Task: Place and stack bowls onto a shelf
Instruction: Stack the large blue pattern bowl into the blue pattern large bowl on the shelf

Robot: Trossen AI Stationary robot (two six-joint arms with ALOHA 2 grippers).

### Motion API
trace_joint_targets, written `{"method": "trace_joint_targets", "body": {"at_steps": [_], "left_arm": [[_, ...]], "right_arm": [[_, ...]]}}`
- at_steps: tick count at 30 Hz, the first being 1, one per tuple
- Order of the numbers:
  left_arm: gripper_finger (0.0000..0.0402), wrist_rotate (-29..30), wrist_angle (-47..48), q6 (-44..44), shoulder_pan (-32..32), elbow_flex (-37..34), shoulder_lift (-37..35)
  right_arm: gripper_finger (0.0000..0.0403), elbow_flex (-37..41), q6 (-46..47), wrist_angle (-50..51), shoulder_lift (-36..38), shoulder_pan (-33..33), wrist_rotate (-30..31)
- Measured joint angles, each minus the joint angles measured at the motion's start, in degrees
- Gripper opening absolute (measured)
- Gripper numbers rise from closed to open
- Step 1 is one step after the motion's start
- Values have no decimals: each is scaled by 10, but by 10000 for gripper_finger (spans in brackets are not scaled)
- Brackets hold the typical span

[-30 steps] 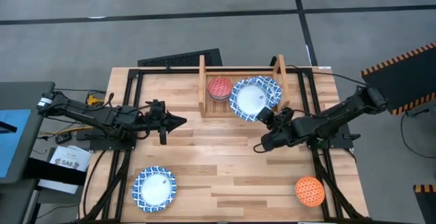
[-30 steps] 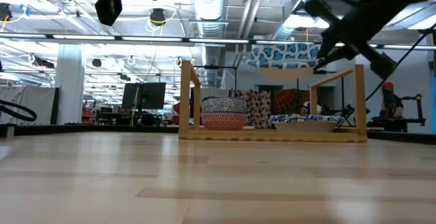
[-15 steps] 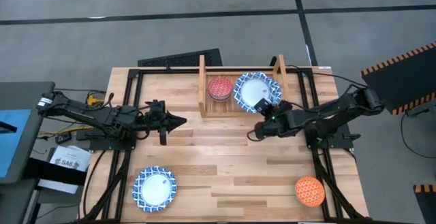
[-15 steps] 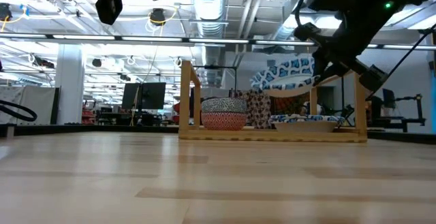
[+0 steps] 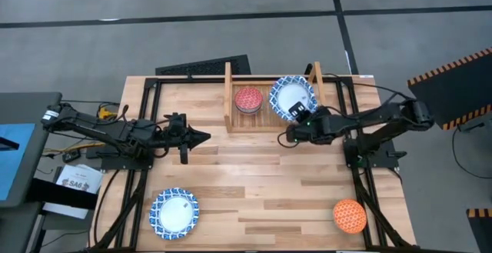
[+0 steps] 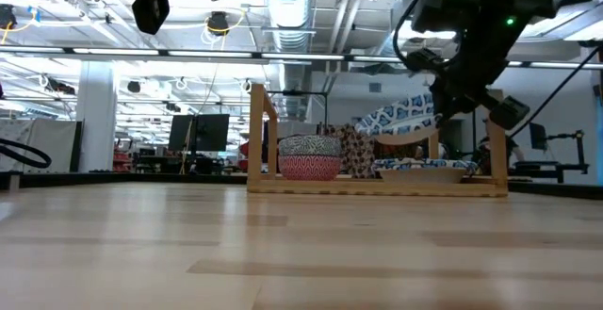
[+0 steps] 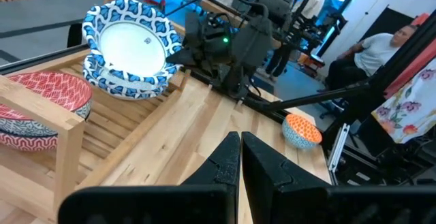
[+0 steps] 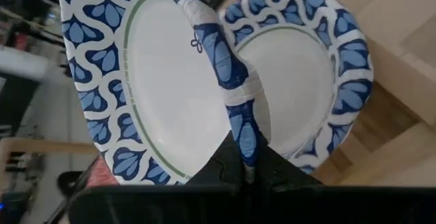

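While the right gripper (image 5: pixel 301 122) pinches the rim of a wide white blue-patterned bowl (image 5: pixel 291 97), that bowl hangs tilted over another like it (image 7: pixel 116 81) in the light wooden slatted shelf (image 5: pixel 231 99) at twelve o'clock; the left gripper (image 5: pixel 201 138) waits at nine o'clock, fingers together

High view: you are looking straight down on whole table (image 5: pixel 254 184), both arms in frame. Low view: you are sitting at tabletop level, facing across at shelf (image 6: pixel 377 183) and room behind. Left wrist view: you are facing shelf from afar. Right wrist view: you are pressing close on held bowl (image 8: pixel 170 81). All four are sharing shelf.
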State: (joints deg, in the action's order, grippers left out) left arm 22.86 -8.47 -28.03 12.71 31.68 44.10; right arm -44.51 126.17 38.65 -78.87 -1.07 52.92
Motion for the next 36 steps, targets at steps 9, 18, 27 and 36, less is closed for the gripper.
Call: {"method": "trace_joint_targets", "body": {"at_steps": [9, 18, 27, 36], "left_arm": [[0, 0, 0, 0, 0, 0, 0], [0, 0, 0, 0, 0, 0, 0], [0, -11, 0, 3, 0, 0, 0], [0, -16, 0, 4, 0, 0, 0]], "right_arm": [[54, 0, -41, 9, -11, -44, -81], [64, 0, -50, 26, 3, -66, -83], [66, 0, -96, 64, 38, -68, -108], [133, 0, -96, 76, 55, -69, -111]]}}
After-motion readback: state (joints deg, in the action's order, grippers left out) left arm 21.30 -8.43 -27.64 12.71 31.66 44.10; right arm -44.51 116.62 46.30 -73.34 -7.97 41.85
